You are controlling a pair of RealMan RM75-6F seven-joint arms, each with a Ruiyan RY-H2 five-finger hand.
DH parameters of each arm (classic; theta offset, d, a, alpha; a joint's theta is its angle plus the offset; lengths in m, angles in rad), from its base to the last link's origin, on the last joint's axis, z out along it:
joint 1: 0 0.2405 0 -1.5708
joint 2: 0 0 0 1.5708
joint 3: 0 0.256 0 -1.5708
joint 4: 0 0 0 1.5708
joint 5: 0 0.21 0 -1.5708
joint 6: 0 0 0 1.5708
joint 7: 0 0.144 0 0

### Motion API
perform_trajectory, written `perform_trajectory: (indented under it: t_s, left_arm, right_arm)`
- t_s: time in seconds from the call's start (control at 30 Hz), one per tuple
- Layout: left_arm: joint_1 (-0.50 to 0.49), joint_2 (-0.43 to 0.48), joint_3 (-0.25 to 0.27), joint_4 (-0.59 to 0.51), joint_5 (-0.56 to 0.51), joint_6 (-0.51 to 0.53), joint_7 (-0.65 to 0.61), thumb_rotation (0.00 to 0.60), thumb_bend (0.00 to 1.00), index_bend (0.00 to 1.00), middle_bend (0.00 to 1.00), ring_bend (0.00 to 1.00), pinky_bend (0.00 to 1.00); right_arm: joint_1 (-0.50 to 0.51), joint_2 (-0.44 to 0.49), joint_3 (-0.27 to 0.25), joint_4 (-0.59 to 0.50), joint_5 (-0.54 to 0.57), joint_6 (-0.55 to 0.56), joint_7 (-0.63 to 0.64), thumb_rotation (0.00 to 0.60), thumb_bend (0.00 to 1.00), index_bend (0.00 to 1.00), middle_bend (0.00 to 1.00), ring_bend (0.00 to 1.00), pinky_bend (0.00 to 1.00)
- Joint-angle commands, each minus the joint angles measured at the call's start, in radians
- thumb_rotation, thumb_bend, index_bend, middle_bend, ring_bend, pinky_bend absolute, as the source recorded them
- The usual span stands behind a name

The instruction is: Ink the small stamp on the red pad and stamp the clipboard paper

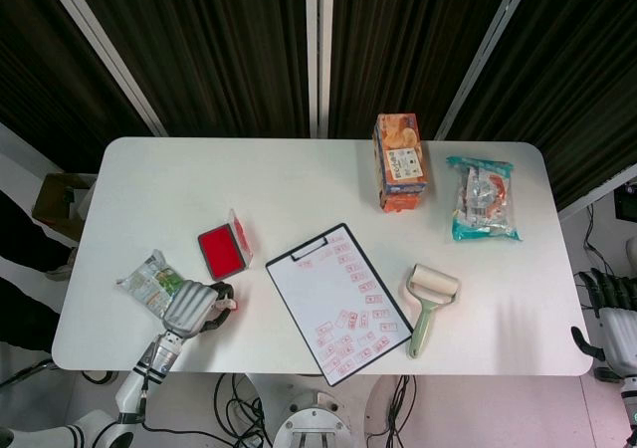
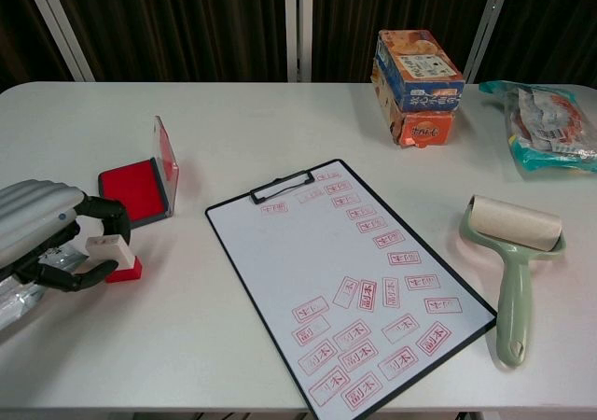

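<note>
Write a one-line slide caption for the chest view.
Left hand grips the small stamp beside the open red ink pad, near the stamped clipboard paper.

The head view looks almost straight down from high above and takes in the whole table [image 1: 299, 184], with dark curtains at its far edge. The chest view sits low at the near edge, faces across the table [image 2: 280, 121], and is much closer. Both views share the clipboard [image 1: 338, 303] [image 2: 350, 285] and the left robot hand [image 1: 189, 307] [image 2: 42, 233].
</note>
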Motion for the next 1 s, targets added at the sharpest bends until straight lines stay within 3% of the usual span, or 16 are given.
perform_trajectory:
  t_s: [0.03,0.53,0.8,1.0]
  left_arm:
    - [0.001,-0.002,0.001,0.003,0.004,0.001,-0.002,0.6,0.36,0.46,0.52,1.0,1.0]
    - [0.005,-0.005,-0.002,0.012,0.019,0.007,-0.006,0.6,0.36,0.38,0.48,1.0,1.0]
    - [0.005,0.005,-0.001,0.005,0.031,0.014,-0.001,0.6,0.35,0.33,0.41,1.0,1.0]
    - [0.013,0.063,0.001,-0.076,0.057,0.056,0.007,0.6,0.33,0.28,0.39,1.0,1.0]
  right_arm:
    - [0.0,0.0,0.0,-0.001,0.0,0.0,-0.001,0.6,0.26,0.0,0.0,0.0,0.0]
    - [0.002,0.009,-0.001,-0.015,0.008,-0.011,-0.014,0.6,0.26,0.0,0.0,0.0,0.0]
    - [0.001,0.011,-0.001,-0.017,0.007,-0.006,-0.017,0.6,0.26,0.0,0.0,0.0,0.0]
    - [0.001,0.014,0.0,-0.02,0.004,-0.001,-0.016,0.6,0.26,0.0,0.0,0.0,0.0]
